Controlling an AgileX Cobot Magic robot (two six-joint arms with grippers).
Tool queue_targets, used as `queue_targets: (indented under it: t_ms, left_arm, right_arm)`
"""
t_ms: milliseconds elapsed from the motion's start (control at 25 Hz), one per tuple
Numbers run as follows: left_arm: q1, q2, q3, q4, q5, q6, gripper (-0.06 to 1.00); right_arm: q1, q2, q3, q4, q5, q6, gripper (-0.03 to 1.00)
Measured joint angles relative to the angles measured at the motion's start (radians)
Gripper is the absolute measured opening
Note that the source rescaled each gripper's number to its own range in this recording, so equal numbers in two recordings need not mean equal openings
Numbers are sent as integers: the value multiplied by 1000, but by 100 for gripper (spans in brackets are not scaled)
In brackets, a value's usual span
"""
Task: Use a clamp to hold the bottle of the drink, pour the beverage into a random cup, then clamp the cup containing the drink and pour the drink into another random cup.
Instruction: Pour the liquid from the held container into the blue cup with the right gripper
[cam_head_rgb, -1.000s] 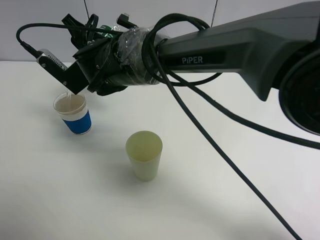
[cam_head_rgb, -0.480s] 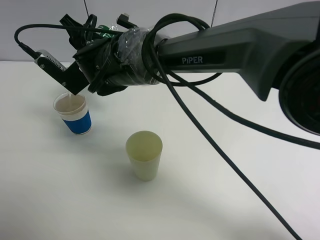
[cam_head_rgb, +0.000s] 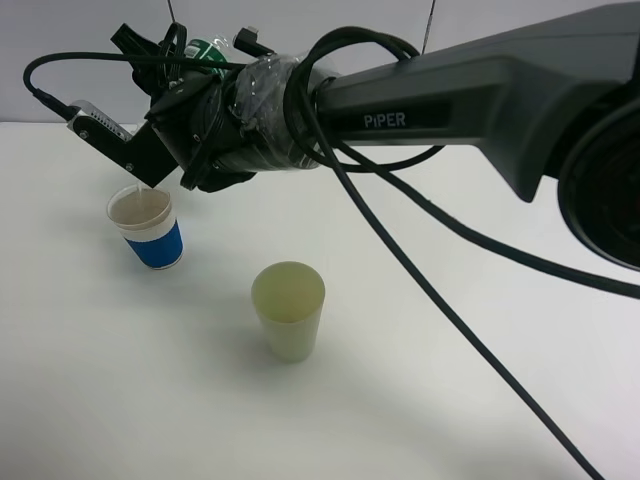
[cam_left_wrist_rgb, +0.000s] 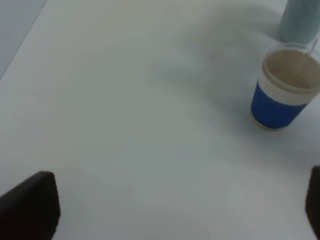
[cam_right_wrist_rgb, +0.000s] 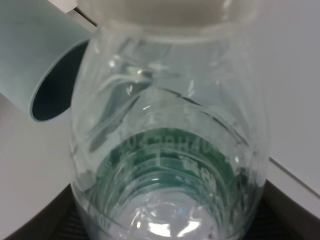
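Note:
My right gripper (cam_head_rgb: 160, 140) reaches across to the far left and is shut on a clear bottle with a green label (cam_head_rgb: 205, 48). It holds the bottle tilted, mouth down, just above the blue-and-white cup (cam_head_rgb: 147, 228). The bottle fills the right wrist view (cam_right_wrist_rgb: 170, 150). The cup holds pale brown drink and also shows in the left wrist view (cam_left_wrist_rgb: 282, 90), where a thin clear streak meets its rim. A pale yellow cup (cam_head_rgb: 288, 308) stands upright nearer the front. My left gripper (cam_left_wrist_rgb: 172, 207) is open and empty, away from the cups.
A pale teal cup (cam_left_wrist_rgb: 300, 20) stands just behind the blue one and shows in the right wrist view (cam_right_wrist_rgb: 40, 65); the arm hides it from the high camera. A black cable (cam_head_rgb: 430, 290) hangs from the right arm over the white table (cam_head_rgb: 450, 400).
My right gripper and the bottle have risen slightly and shifted a little left above the blue cup. Both cups have stayed put.

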Motion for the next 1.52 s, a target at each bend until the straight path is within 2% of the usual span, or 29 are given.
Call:
queue_targets:
  t_ms: [400,680,1080,1520]
  left_arm:
    - [0,0,0,0,0,0,100]
    - [0,0,0,0,0,0,100]
    - [0,0,0,0,0,0,100]
    - [0,0,0,0,0,0,100]
  right_arm:
    - [0,0,0,-72,0,0,0]
    - [0,0,0,-74,0,-12,0]
    - [0,0,0,-75,0,-121,0]
    - [0,0,0,-75,-1,-128,0]
